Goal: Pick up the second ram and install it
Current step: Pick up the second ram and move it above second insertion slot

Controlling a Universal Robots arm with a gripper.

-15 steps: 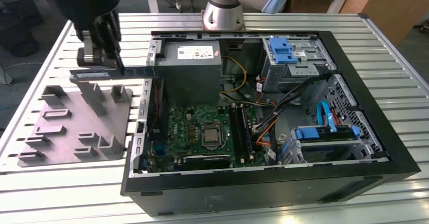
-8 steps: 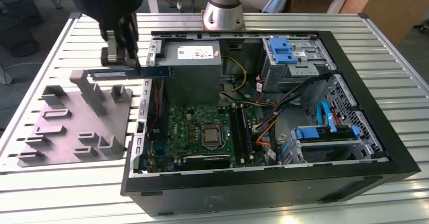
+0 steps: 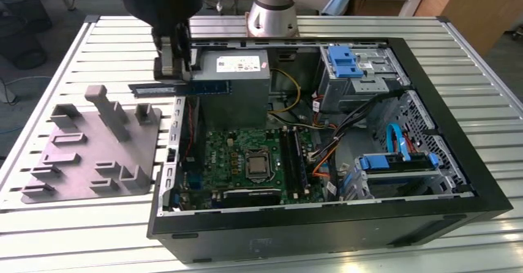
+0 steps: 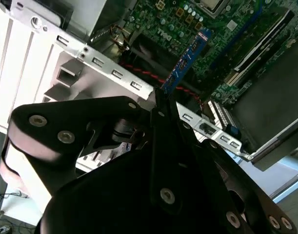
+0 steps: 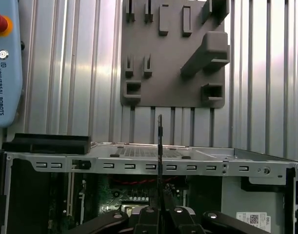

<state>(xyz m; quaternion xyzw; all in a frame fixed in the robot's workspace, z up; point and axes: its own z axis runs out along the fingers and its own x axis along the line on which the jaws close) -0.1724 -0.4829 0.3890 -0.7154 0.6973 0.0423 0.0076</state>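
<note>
— What do we have at the exterior view's left?
— We see the grey fixture with its upright posts. It lies flat on the slatted metal worktop, just beside the open computer case.
— And the hand?
— The hand hangs over the case wall that is nearest to the fixture. Its fingers are clamped on the second ram. We see the ram lying level in the air, one end toward the fixture and the other end in front of the grey power supply.
— Do the wrist views agree with this?
— Yes. In the second wrist view the ram sticks out from the black fingers, above the green motherboard and apart from it. In the first wrist view we look at the ram edge-on, as a thin dark line crossing the case rim.
— And further to the right?
— The motherboard lies on the case floor. Beyond it we see the blue brackets on the drive cages.
</note>
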